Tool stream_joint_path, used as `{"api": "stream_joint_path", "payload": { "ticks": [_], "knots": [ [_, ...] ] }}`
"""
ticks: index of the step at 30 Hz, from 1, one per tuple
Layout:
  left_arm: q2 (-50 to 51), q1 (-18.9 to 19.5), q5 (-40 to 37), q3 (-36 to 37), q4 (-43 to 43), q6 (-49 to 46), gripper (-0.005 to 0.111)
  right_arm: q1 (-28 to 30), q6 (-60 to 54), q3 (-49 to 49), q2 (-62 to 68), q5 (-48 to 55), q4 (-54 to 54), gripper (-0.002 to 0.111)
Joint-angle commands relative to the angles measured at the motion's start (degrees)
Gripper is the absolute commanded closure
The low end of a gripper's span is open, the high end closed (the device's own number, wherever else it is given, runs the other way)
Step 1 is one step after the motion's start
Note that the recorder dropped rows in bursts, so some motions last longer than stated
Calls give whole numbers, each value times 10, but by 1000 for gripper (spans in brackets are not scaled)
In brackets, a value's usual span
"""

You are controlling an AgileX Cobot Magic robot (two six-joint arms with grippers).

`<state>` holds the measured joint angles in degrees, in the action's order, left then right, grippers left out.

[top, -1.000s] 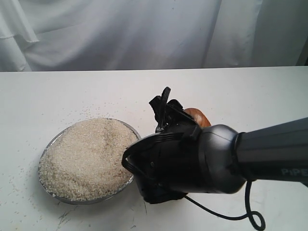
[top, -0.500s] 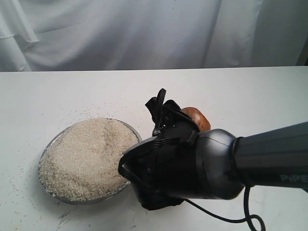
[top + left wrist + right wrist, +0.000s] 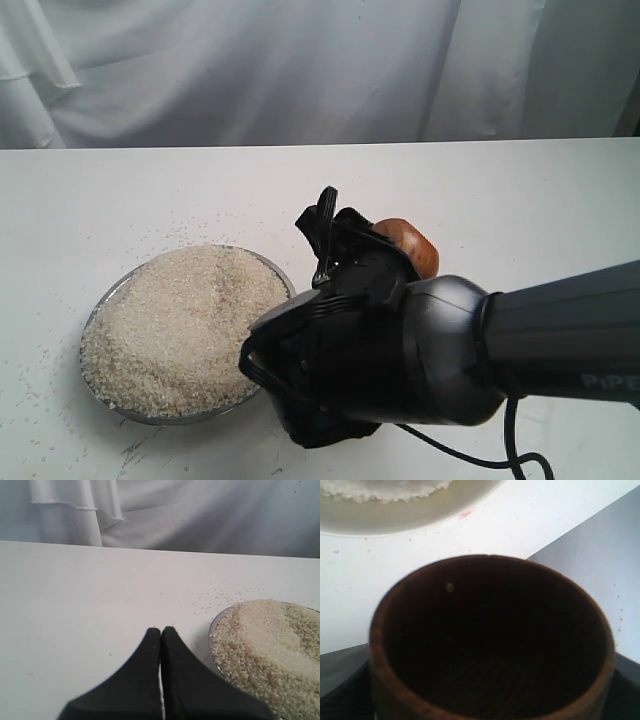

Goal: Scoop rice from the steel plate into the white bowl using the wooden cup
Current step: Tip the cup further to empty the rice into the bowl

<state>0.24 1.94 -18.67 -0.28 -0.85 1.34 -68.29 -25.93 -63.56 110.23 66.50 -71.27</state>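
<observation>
The steel plate (image 3: 98, 318) lies at the left, heaped with rice (image 3: 180, 325); it also shows beside my left gripper as the steel plate (image 3: 214, 630) with rice (image 3: 270, 645). My right gripper (image 3: 370, 240) is shut on the wooden cup (image 3: 408, 245), held just right of the plate. Close up, the wooden cup (image 3: 490, 700) is dark inside and holds only a stray grain. Beyond it curves the white bowl (image 3: 395, 522) with some rice (image 3: 385, 487) in it. In the exterior view the arm hides the bowl. My left gripper (image 3: 161, 631) is shut and empty, well above the table.
Loose grains (image 3: 190, 232) lie scattered on the white table (image 3: 520, 190) around the plate. My right arm's black body (image 3: 400, 350) fills the front of the exterior view, with a cable (image 3: 510, 450) hanging below. A white curtain (image 3: 300, 70) closes the back.
My right arm has drifted slightly left toward the plate, carrying the wooden cup with it. The plate and rice have not moved.
</observation>
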Motion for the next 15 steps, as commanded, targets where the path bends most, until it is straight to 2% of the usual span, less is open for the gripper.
{"api": "stream_joint_path", "payload": {
  "ticks": [1, 9, 15],
  "knots": [
    [-2, 1, 4, 3, -1, 0, 107, -2, -15, -3, -1, 11, -12, 108],
    [-2, 1, 4, 3, -1, 0, 107, -3, -13, -3, -1, 10, -12, 108],
    [-2, 1, 4, 3, -1, 0, 107, -3, 34, -3, -5, 7, 9, 108]
  ]
}}
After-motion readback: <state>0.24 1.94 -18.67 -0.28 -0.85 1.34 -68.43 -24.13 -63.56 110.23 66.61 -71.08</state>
